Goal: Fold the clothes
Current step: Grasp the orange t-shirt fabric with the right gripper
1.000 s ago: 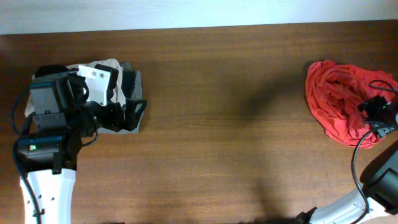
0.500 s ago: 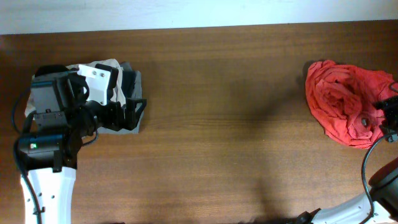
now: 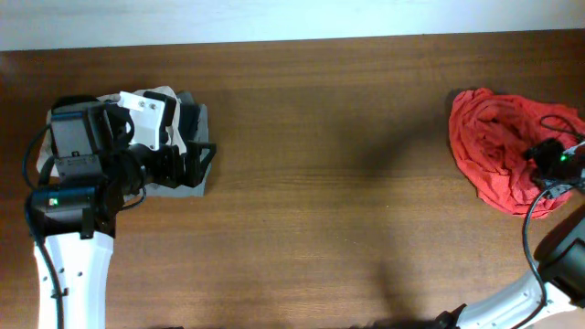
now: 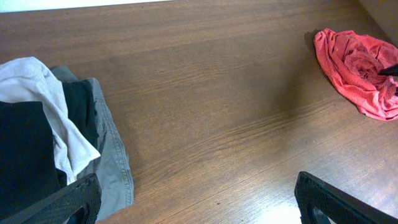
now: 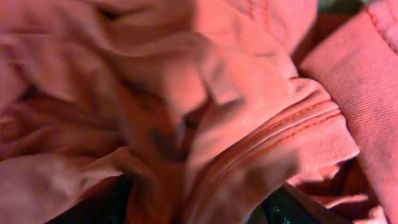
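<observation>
**Overhead and both wrist views.** We recorded the crumpled red-orange cotton T-shirt (image 3: 498, 151) lying in a loose heap near the right edge of the brown wooden desk (image 3: 347, 201), unfolded, with no sleeve or lettering laid out flat. The right pincer (image 3: 544, 157) sat on the right-hand side of that heap, touching the cloth. In the right wrist view, wrinkled red-orange fabric with a stitched hem filled nearly the whole field, and the two dark fingers (image 5: 115, 199) showed only at the lower edge with cloth bunched between them. We could not tell whether this pincer was clenched on the shirt or merely pressed into it.

At the far left of the desk we noted a stack of folded garments (image 3: 187, 114), grey, pale beige and black, well apart from the T-shirt. The left pincer (image 3: 199, 164) hung over the right side of this stack, released, its fingers (image 4: 68, 202) spread wide at the two lower corners of the left wrist view and holding nothing. Bare wood lay between the stack and the shirt.
</observation>
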Tool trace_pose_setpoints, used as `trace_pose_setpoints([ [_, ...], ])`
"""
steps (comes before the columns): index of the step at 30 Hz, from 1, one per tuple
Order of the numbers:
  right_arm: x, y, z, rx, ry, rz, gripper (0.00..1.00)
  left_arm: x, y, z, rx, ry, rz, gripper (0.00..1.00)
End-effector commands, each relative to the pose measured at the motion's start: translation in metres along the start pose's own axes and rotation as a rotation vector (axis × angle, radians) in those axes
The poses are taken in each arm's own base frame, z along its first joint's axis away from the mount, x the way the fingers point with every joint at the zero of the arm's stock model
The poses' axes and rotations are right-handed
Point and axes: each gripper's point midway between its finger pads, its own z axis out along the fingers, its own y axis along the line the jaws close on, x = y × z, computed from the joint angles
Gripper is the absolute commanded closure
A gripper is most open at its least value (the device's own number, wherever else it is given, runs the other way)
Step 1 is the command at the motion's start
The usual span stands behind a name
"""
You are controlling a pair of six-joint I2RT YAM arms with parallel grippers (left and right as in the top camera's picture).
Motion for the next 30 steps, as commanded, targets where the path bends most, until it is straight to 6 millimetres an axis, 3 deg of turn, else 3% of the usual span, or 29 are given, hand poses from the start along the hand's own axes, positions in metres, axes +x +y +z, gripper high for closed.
trace_pose_setpoints([
  [1,-0.002,-0.014,0.003,0.047,-0.009,0.021,0.30,-0.004,0.000,-0.003,-0.004,-0.008,-0.004,0.01],
  [9,-0.013,-0.031,-0.006,-0.003,-0.016,0.113,0.38,-0.005,0.001,-0.003,-0.005,-0.014,0.000,0.01],
  [16,-0.034,0.009,-0.032,-0.405,-0.028,0.065,0.21,-0.005,0.001,-0.003,-0.005,-0.015,0.000,0.01],
  [22,-0.033,-0.009,-0.030,-0.339,-0.023,0.108,0.22,-0.005,0.001,-0.003,-0.005,-0.015,0.000,0.01],
  [27,-0.022,-0.020,-0.017,-0.213,-0.003,0.112,0.39,-0.005,0.001,-0.003,-0.006,-0.015,0.000,0.01],
  [30,-0.013,-0.019,-0.008,-0.149,0.004,0.088,0.43,-0.005,0.001,-0.003,-0.005,-0.015,0.000,0.01],
])
